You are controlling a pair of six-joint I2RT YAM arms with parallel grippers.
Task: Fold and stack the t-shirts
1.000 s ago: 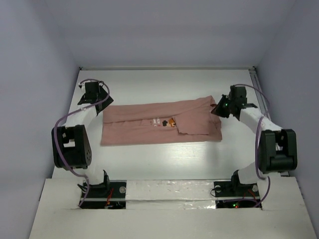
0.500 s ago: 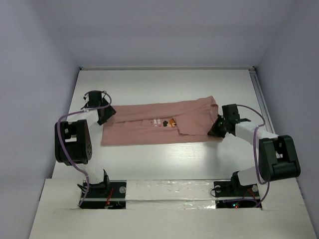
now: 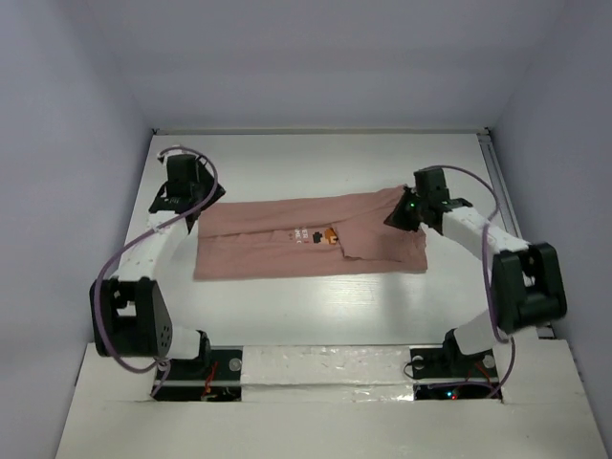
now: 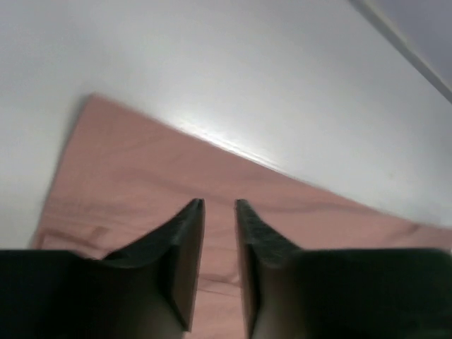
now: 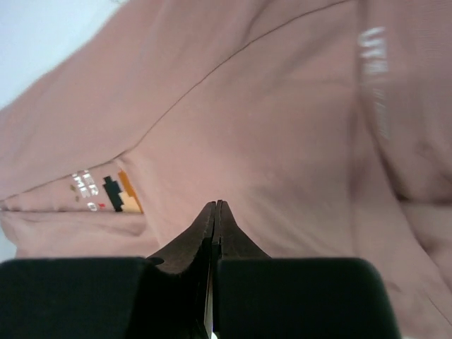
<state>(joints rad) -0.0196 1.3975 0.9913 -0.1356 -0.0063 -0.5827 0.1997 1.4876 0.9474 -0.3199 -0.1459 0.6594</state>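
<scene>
White flat desk [image 3: 316, 158]: no change from half a second ago.

Dusty-pink short-sleeved fabric t-shirt [image 3: 277, 239]: lies flat mid-desk as one long band running left to right, with a flap laid over its right end. Outline about the same as half a second ago; the right end looks slightly reshaped.

Left arm [image 3: 143, 258]: has swung away from the t-shirt's left edge and now reaches up to its far-left corner. The elbow is low, well below the t-shirt's near-left corner, and the forearm runs straight up to the wrist.

Right arm [image 3: 469, 229]: has left the t-shirt's near-right corner and now sits at its far-right corner. The elbow is out to the right and the forearm angles inward.

Left pincer [image 3: 194, 206] [image 4: 219, 205]: over pink cloth just inside the far-left corner. Fingers narrowly spread, with nothing between them.

Right pincer [image 3: 400, 212] [image 5: 215, 205]: fingers pressed together above the right-end flap. No cloth visibly caught between them.

Small orange-and-brown pixel chest graphic [image 3: 328, 234] [image 5: 120, 192]: faces up right of the t-shirt's middle, partly under the flap edge. Tiny white lettering beside it, unreadable.
</scene>
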